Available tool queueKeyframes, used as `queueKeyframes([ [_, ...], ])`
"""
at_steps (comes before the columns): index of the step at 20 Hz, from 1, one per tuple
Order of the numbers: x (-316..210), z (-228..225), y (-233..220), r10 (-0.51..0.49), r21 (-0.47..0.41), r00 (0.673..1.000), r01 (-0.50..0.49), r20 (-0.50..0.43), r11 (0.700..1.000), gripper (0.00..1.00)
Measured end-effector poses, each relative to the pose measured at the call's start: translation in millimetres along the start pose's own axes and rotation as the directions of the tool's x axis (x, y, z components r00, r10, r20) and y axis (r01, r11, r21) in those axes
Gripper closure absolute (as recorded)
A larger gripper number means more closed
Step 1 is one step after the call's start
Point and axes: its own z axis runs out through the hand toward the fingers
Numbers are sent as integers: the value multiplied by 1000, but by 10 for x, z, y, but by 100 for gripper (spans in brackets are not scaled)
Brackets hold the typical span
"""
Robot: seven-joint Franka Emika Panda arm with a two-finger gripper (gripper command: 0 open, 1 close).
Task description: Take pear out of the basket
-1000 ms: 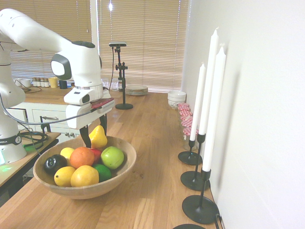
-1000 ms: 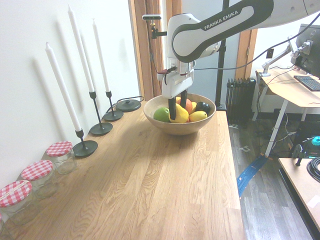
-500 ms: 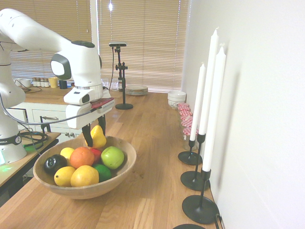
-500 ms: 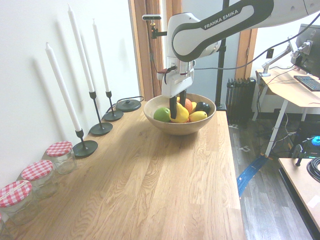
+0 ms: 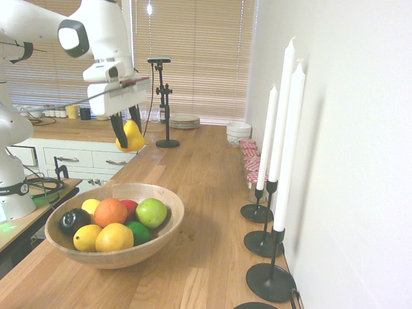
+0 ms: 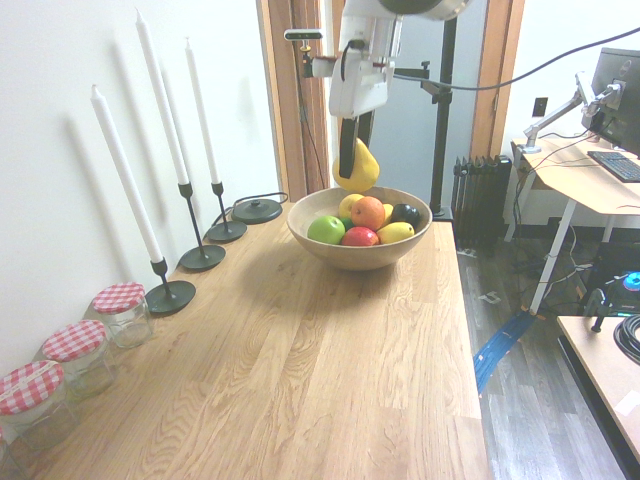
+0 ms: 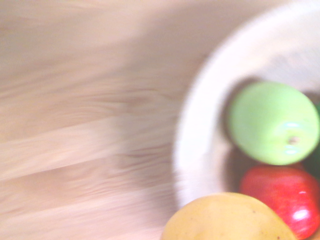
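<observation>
Claw clamped on glossy yellow pear, above round, smooth-rimmed wooden basket.

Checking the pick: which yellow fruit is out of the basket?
The pear, clamped in the gripper above the basket; the lemons lie inside.

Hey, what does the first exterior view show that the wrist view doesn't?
Only the first exterior view: the hand shut on the pear, lifted clear above the basket, plus the candles, orange, lemons and a dark fruit.
Only the wrist view: the red fruit's glossy side close up, blurred.
Both: the pear, green apple, basket rim and wooden counter.
</observation>
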Motion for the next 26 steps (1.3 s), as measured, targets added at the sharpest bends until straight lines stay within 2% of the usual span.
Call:
queueKeyframes([
  [3,-555,-98,-521,-82,-12,996,82,-24,997,100],
  [6,-1137,82,-1026,-151,-58,988,149,-28,987,100],
  [9,-1639,539,-1354,-197,-124,980,194,-11,973,100],
  [12,-1888,1185,-1496,-210,-183,978,209,11,961,100],
  [18,-1668,2134,-1403,-160,-245,985,170,63,954,100],
  [22,-1326,2428,-1208,-107,-265,991,123,75,956,100],
  [26,-857,2633,-924,-78,-247,991,104,112,963,100],
])
